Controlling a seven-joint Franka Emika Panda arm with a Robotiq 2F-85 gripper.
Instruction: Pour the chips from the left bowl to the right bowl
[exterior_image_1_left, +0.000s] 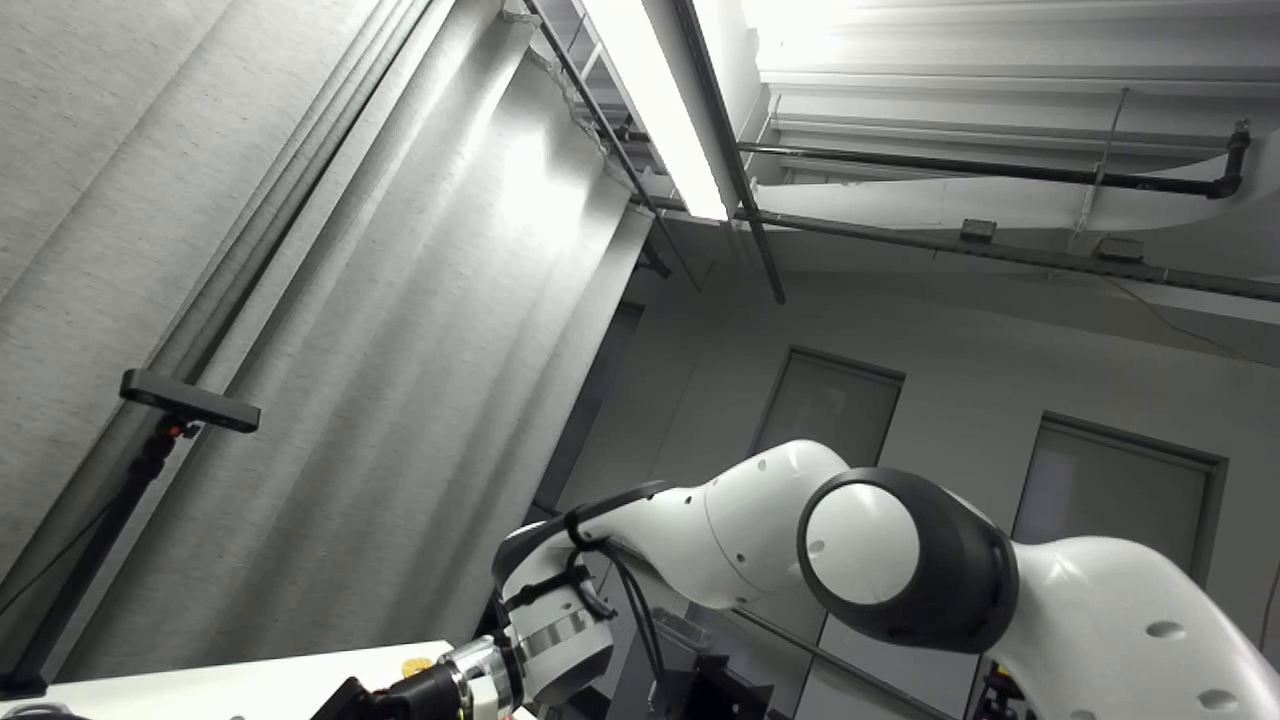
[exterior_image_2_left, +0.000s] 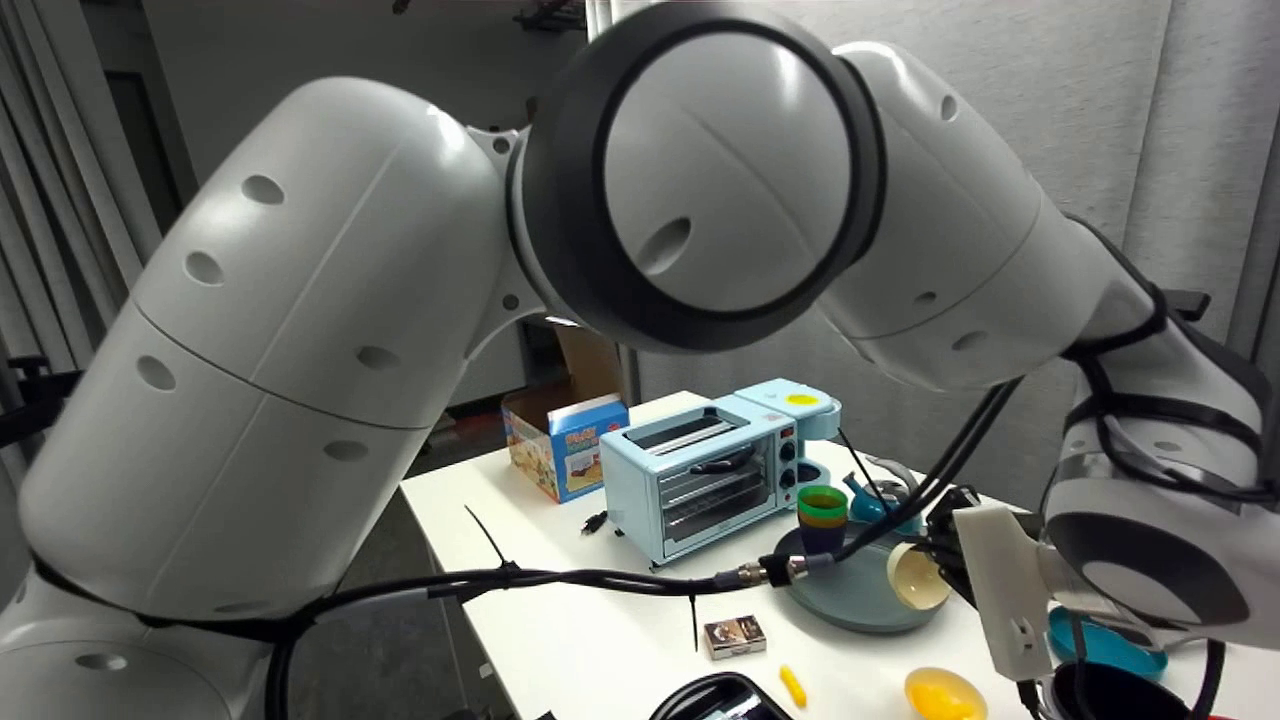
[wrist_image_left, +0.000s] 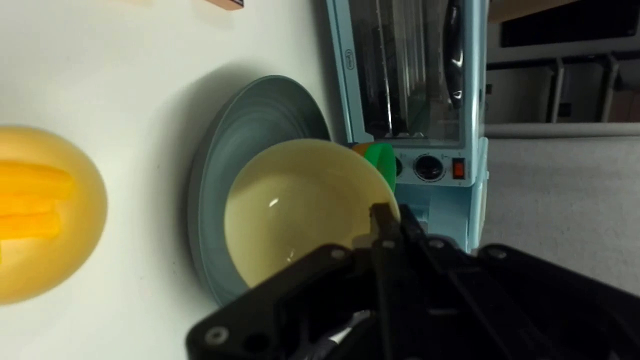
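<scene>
- At the left edge of the wrist view, a yellow bowl, cut off by the frame, holds yellow chips; in an exterior view a similar yellow stick lies on the table, bottom middle of the frame.
- Upper left in the wrist view: part of a small box.
- Centre: a gray-blue plate, partly hidden behind a tilted cream bowl; whether they touch I cannot tell.
- Right of centre: a green cup, just past that bowl's rim.
- Beside it: the gripper, narrowed, pinching the cream bowl's rim.
- Upper right: a blue toaster oven.
- Far right: a gray curtain.
</scene>
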